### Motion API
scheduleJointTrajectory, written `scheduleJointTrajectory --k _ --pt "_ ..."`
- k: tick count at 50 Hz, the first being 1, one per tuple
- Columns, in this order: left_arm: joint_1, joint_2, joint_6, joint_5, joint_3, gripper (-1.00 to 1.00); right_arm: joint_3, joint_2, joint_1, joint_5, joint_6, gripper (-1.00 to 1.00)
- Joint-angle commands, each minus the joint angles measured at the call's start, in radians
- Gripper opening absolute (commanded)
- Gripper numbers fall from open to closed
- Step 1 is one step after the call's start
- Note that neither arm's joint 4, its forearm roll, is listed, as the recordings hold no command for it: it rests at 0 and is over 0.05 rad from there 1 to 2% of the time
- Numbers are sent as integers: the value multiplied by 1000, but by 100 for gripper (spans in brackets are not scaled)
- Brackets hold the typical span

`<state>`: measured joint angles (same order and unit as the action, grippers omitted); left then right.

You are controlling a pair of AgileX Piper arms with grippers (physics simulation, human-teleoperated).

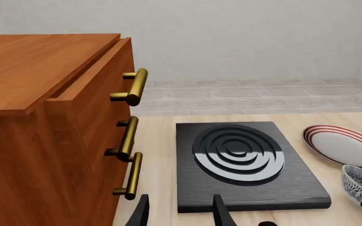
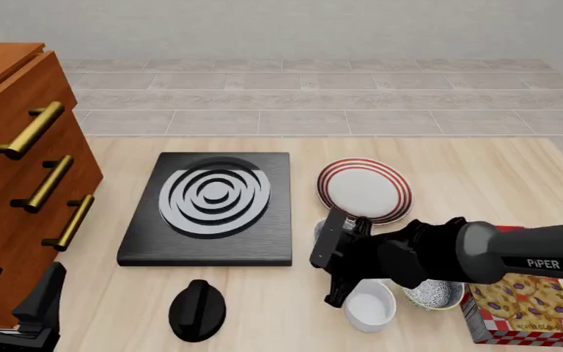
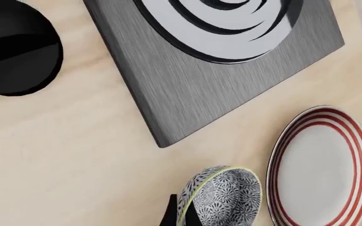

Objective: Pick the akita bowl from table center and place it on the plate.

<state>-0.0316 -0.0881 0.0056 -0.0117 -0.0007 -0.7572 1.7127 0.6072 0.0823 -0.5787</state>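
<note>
Here the akita bowl [image 3: 222, 197] sits pinched in the right end effector [image 3: 179, 217].

Arm marking: the word "PiPER" is printed in white letters on the dark grey forearm of the right arm [image 2: 526, 258], seen in the front view.
Red-checked box of biscuits [image 2: 521, 312]: print is carried, but nothing on it can be read.

A black stove [image 2: 209, 209] with white spiral rings is lying beside a wooden drawer cabinet [image 2: 12, 176] at left, a black knob [image 2: 196, 310] sitting nearer, and a white bowl [image 2: 371, 306], speckled bowl [image 2: 436, 295] and cookie box [image 2: 524, 308] resting near right.
</note>
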Motion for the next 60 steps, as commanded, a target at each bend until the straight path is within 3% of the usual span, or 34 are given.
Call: scheduleJointTrajectory --k 1,25,35,60 --pt "0 -3 0 -3 0 100 -12 -46 11 30 9 -100" --pt "-1 0 6 0 0 100 -108 -162 -11 166 38 -100" --pt "-1 -1 6 -2 0 100 -152 -151 -56 159 42 -100" --pt "-3 2 1 1 0 100 -287 -20 -174 122 117 -100"
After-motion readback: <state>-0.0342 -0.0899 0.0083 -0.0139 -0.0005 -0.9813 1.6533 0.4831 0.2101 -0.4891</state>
